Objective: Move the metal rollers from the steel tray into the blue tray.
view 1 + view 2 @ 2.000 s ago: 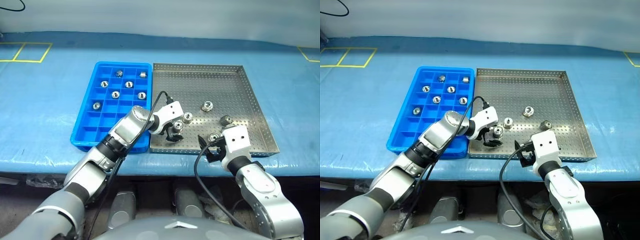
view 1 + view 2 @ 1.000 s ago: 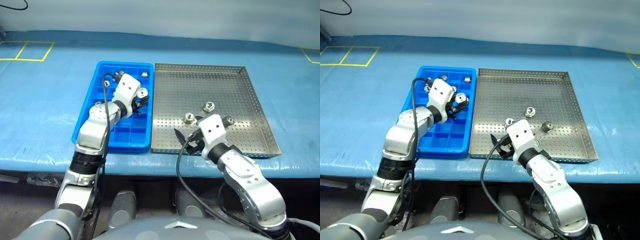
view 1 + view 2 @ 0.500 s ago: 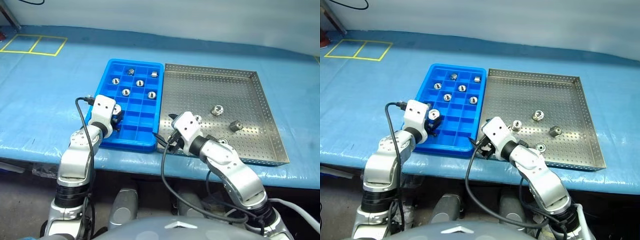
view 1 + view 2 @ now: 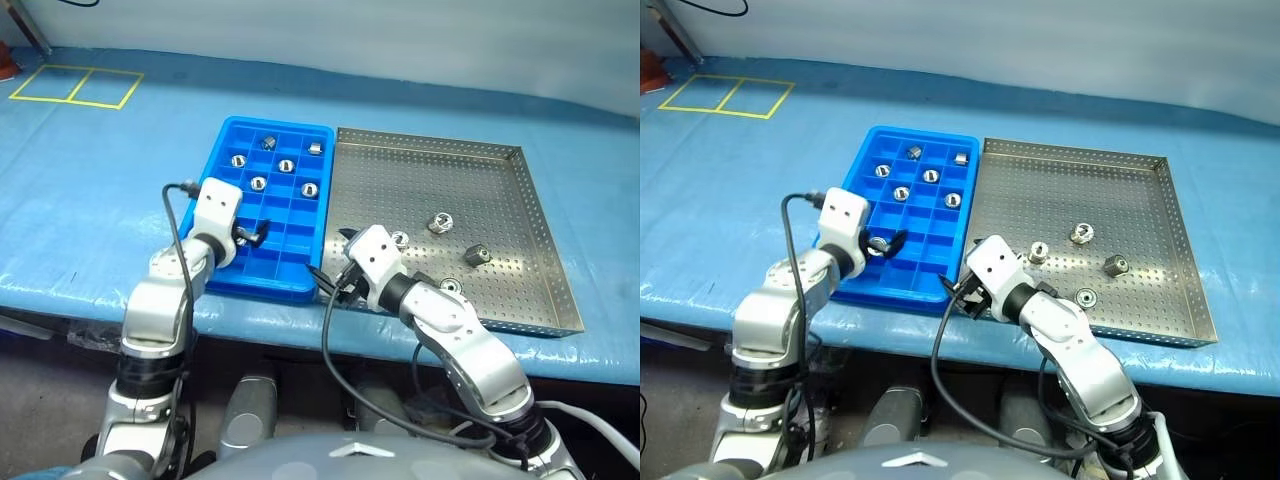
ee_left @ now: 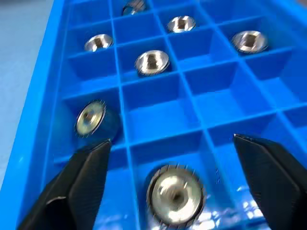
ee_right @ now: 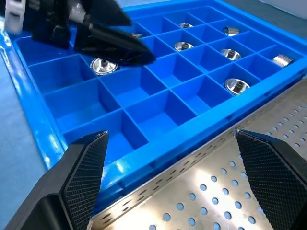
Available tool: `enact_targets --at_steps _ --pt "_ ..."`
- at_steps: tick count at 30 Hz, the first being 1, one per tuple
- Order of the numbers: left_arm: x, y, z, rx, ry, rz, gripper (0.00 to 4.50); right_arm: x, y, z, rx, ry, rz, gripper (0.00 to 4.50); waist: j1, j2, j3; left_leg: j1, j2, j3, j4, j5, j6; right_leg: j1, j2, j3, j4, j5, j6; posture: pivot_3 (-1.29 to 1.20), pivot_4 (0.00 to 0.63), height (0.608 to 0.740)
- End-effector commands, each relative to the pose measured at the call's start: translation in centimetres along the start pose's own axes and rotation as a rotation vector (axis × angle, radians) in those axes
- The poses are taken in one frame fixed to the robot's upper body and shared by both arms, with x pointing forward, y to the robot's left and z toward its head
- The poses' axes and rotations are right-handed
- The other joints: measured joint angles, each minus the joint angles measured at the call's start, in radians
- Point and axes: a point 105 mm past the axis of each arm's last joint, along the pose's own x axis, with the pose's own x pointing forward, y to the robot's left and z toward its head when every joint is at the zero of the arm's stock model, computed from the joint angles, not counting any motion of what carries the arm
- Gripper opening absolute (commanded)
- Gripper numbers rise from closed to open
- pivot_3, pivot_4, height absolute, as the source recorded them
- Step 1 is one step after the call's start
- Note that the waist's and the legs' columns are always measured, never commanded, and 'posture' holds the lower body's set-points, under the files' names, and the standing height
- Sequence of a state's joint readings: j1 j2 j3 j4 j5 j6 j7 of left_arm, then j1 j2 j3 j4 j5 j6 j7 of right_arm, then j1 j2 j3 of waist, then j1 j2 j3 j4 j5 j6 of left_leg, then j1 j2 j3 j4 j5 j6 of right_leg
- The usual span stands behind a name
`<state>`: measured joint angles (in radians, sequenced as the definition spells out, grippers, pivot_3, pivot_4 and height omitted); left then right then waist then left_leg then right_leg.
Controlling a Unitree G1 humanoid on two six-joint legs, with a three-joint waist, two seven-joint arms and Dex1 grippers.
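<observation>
Eight metal rollers are seen in the compartments of the blue tray; four more lie on the perforated floor of the steel tray, just beside it at 3 o'clock. The left gripper is held wide open and empty over the blue tray's near-left corner, one roller lying in the compartment directly between its fingers. The right gripper, also wide open and empty, is held over the two trays' adjoining rims. In the right wrist view the left gripper's black fingers are shown from the side.
</observation>
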<state>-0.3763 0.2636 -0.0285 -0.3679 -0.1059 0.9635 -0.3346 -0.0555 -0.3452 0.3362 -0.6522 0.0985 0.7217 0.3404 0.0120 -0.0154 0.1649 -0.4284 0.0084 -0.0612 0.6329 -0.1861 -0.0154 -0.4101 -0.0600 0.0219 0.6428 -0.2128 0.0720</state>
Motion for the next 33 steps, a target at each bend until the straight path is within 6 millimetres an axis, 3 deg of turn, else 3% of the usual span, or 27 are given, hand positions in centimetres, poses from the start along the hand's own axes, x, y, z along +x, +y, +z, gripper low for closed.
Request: enact_targets --at_steps 1,3,6,14,21,29,33 --pt "1.6 -2.3 2.7 0.034 -0.078 -0.152 4.48 -1.0 -1.0 1.1 -0.020 -0.047 -0.066 4.50 -0.004 0.000 0.000 0.000 0.000 0.000 0.000 0.000 0.000 0.000 0.000 0.000 0.000 0.000 0.000 -0.03 0.150 0.740" --pt "3.1 -4.5 3.5 0.068 -0.078 -0.302 4.48 -1.7 -1.5 0.7 -0.011 -0.032 -0.111 4.50 -0.013 0.000 0.000 0.000 0.000 0.000 0.000 0.000 0.000 0.000 0.000 0.000 0.001 0.000 0.000 -0.05 0.150 0.740" --pt "4.7 -7.4 3.2 0.168 -0.035 -0.479 4.48 -2.9 -2.0 0.1 0.003 -0.010 -0.171 4.50 -0.028 0.000 0.000 0.000 -0.001 0.000 -0.001 0.000 0.000 0.000 0.000 0.000 0.000 0.000 0.000 -0.09 0.150 0.740" --pt "7.3 -12.6 1.8 0.262 0.043 -0.712 4.48 -5.7 -3.4 -1.6 0.042 0.055 -0.328 4.50 -0.076 0.000 0.000 0.000 0.000 0.001 -0.002 0.000 0.001 -0.002 0.001 0.001 0.000 0.000 0.000 -0.19 0.150 0.740" --pt "9.1 -14.6 -0.1 0.320 0.090 -0.725 4.48 -6.8 -3.8 -2.3 0.071 0.076 -0.404 4.50 -0.107 0.001 0.000 0.000 0.000 0.002 -0.001 0.000 0.001 -0.002 0.001 0.003 0.000 0.000 0.000 -0.23 0.150 0.740" --pt "10.7 -15.5 -2.0 0.374 0.141 -0.679 4.48 -6.8 -3.8 -2.2 0.076 0.071 -0.418 4.50 -0.119 0.001 0.000 0.000 0.000 0.002 -0.001 0.000 0.001 -0.002 0.001 0.003 0.000 0.000 0.000 -0.23 0.150 0.740" --pt "10.8 -15.8 -1.9 0.369 0.131 -0.682 3.62 -6.7 -3.9 -2.1 0.076 0.067 -0.419 4.50 -0.124 0.001 0.000 0.000 0.000 0.002 -0.001 0.000 0.001 -0.002 0.000 0.003 0.000 0.000 0.001 -0.23 0.150 0.740"
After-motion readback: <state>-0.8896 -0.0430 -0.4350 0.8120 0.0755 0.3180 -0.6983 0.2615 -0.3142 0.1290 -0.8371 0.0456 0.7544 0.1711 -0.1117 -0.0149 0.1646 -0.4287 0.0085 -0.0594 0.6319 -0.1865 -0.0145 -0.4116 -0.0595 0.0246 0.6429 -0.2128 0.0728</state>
